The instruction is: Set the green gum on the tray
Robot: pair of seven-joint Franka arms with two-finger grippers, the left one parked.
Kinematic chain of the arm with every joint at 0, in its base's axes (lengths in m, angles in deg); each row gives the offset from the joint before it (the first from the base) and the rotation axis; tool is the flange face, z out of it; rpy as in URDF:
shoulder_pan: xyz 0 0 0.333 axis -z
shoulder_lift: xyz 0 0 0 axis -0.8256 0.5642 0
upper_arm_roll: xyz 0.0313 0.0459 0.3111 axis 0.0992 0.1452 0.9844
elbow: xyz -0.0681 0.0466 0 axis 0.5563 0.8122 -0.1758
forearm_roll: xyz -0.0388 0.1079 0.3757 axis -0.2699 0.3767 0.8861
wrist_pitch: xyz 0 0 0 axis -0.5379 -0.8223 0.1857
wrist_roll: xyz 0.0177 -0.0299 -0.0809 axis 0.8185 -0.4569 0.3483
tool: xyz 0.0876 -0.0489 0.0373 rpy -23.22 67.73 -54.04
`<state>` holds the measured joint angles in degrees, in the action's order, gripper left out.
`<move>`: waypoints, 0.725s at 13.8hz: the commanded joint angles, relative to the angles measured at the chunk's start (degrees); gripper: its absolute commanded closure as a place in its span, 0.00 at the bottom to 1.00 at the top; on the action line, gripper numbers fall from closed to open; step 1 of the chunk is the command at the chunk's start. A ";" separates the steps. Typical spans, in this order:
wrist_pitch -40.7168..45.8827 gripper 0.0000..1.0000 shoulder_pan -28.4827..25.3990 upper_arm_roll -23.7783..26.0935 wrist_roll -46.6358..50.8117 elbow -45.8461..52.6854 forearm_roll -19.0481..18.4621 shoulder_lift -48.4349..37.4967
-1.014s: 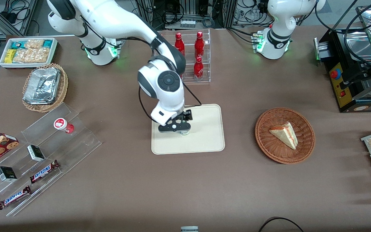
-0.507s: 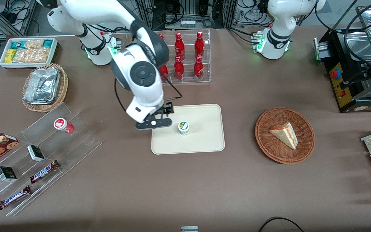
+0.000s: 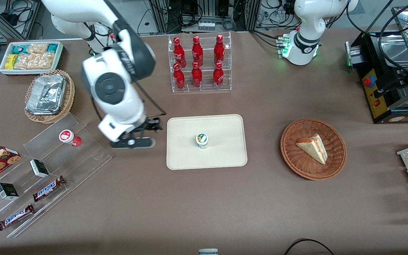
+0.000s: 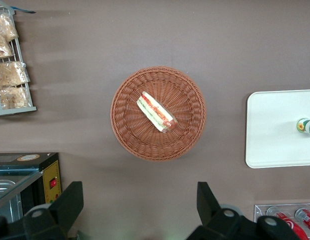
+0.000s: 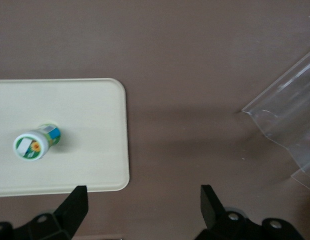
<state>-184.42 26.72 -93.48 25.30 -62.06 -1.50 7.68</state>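
The green gum (image 3: 201, 140), a small white bottle with a green-rimmed lid, stands upright on the cream tray (image 3: 225, 156), near its middle. It also shows in the right wrist view (image 5: 34, 144) on the tray (image 5: 89, 115) and in the left wrist view (image 4: 306, 126). My gripper (image 3: 132, 142) hangs above the bare brown table between the tray and the clear acrylic stand, toward the working arm's end. It is open and empty, its fingers (image 5: 77, 202) spread wide over the table (image 5: 185, 100).
A clear acrylic stand (image 3: 48, 166) holds a red-lidded gum bottle (image 3: 68, 137), small boxes and Snickers bars. A rack of red bottles (image 3: 198, 65) stands farther from the camera than the tray. A wicker basket with a sandwich (image 3: 313, 148) lies toward the parked arm's end.
My gripper has let go of the green gum, risen and moved off the tray toward the working arm's end. The gum stays upright on the tray.
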 commanded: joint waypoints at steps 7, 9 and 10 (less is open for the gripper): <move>-1.63 0.00 19.34 3.36 -16.18 -12.93 1.15 -12.96; -1.46 0.00 22.42 3.36 -22.16 -13.73 1.06 -14.72; -1.46 0.00 24.08 3.36 -24.02 -13.73 1.06 -15.34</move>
<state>-184.94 47.93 -90.97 5.02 -72.82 -1.21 -4.20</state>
